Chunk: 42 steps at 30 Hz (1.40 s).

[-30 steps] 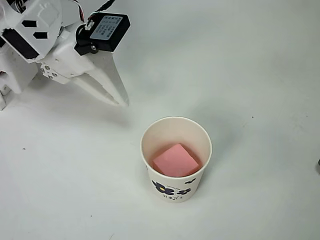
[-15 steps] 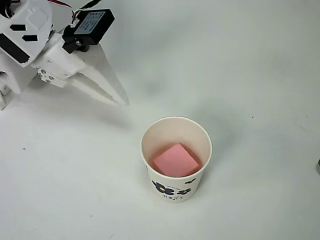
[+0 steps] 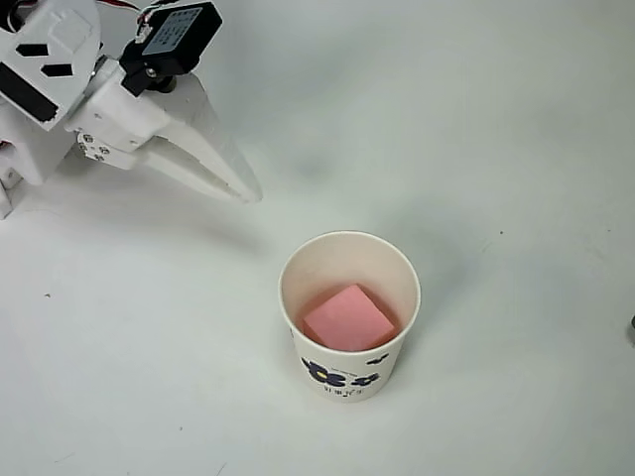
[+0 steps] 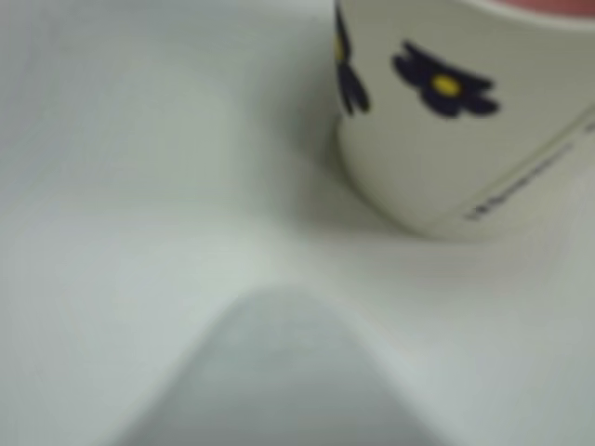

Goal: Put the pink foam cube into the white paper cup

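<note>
pink foam cube point(image 3: 349, 317) lies inside white paper cup point(image 3: 294, 270).

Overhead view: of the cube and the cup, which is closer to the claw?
The cup: its rim faces the claw, while the pink cube lies inside it, farther off.

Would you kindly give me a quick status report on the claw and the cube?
White claw shut, empty, up-left of the cup in the overhead view. Pink foam cube lying inside the white paper cup. Nothing in the way.
</note>
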Motion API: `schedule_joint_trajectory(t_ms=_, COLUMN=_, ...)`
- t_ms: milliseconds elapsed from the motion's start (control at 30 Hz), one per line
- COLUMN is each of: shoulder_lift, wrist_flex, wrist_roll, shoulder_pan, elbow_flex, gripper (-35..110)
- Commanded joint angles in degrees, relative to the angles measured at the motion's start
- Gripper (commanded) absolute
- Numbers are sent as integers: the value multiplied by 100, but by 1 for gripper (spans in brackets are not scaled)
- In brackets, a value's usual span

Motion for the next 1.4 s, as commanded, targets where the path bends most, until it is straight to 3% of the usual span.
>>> schedule_joint_trajectory(t_ms=0, shoulder_lift=141, wrist_flex=-70, wrist_roll=-53, shoulder_pan=-44, elbow_flex=-26, gripper=0)
schedule_joint_trajectory(t_ms=867, shoulder_lift=149, wrist_flex=2021, wrist_roll=563, shoulder_pan=255, elbow_flex=158, gripper=0)
schedule_joint_trajectory(t_ms=1367, shoulder_lift=149, wrist_flex=2382, wrist_roll=-167, shoulder_pan=334, elbow_flex=158, gripper=0)
